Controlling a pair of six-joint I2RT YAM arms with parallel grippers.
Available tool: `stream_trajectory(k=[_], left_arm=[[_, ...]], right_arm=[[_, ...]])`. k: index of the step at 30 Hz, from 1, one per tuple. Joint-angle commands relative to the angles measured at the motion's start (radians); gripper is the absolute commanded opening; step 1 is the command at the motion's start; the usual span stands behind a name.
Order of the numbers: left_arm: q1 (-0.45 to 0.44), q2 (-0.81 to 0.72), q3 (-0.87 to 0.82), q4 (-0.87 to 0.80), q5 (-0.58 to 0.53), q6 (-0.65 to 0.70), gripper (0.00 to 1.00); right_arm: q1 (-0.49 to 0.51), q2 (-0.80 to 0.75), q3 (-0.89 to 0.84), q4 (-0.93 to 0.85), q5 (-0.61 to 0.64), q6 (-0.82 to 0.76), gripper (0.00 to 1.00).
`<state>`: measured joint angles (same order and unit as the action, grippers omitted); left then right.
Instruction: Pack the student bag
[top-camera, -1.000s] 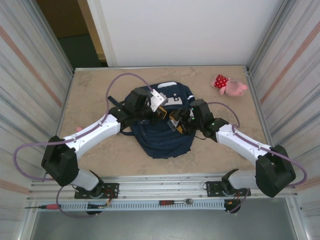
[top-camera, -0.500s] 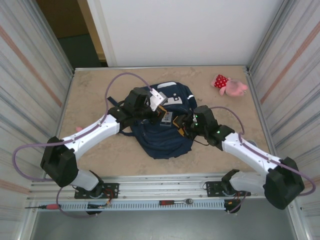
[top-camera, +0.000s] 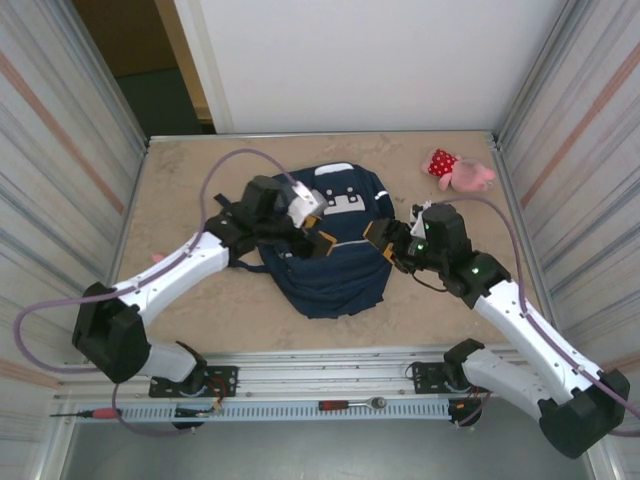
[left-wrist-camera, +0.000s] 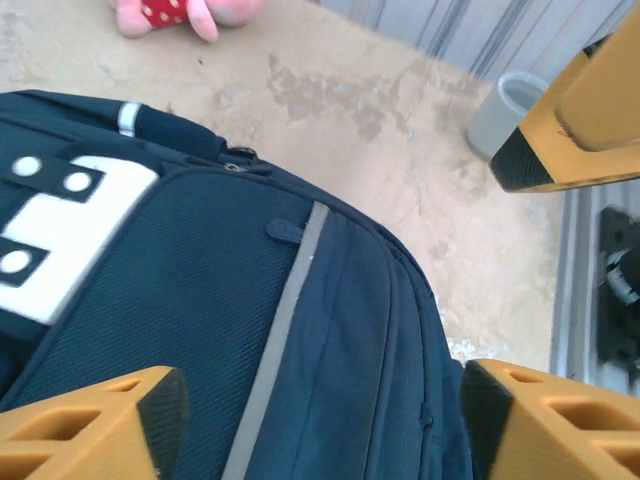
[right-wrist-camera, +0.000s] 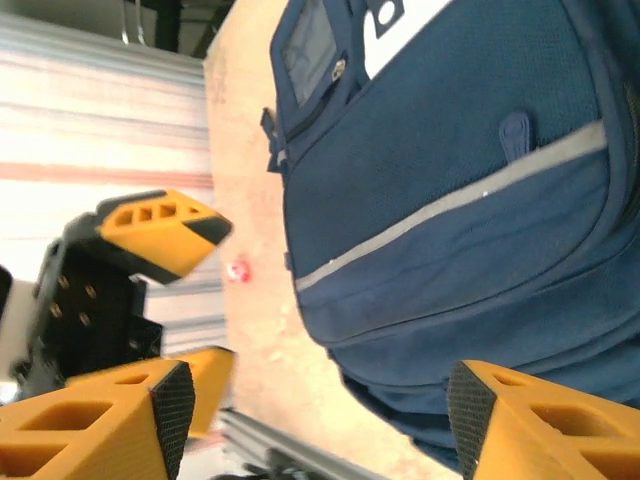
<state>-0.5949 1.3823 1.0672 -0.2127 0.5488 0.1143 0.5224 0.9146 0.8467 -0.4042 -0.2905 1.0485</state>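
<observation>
1. While letting go of the navy student bag (top-camera: 335, 268), spreading the left gripper (top-camera: 320, 241) open and empty above its striped front.
2. Pulling the right gripper (top-camera: 383, 242), also open and empty, back to the bag's right edge.
3. Leaving the bag flat mid-surface (top-camera: 200, 185), probably resetting for a fresh grasp.

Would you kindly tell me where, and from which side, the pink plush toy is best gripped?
I'd pinch the plush toy across its middle, from straight above: it lies flat on the table, lengthwise across it, apart from the student bag. The right pincer is closer.
</observation>
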Motion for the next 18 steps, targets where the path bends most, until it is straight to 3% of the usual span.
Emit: stream_trajectory(k=[1,5,10,13,18], left_arm=[[0.152,-0.094,-0.081,0.031,0.171,-0.124,0.77],[0.322,-0.153,-0.140,-0.010,0.184,-0.213,0.79],[0.453,-0.199,-0.206,-0.049,0.192,-0.242,0.79],[0.472,-0.212,-0.229,-0.069,0.181,-0.222,0.79],[0.472,-0.225,-0.256,-0.096,0.161,-0.139,0.81]], right_arm=[[0.013,0.011,0.089,-0.124,0.039,-0.367,0.69],[0.129,0.058,0.149,-0.187,0.166,-0.815,0.70],[0.330,0.211,0.164,-0.229,0.386,-1.317,0.70],[0.372,0.303,0.157,-0.172,0.443,-1.473,0.70],[0.380,0.419,0.154,-0.041,0.433,-1.601,0.69]])
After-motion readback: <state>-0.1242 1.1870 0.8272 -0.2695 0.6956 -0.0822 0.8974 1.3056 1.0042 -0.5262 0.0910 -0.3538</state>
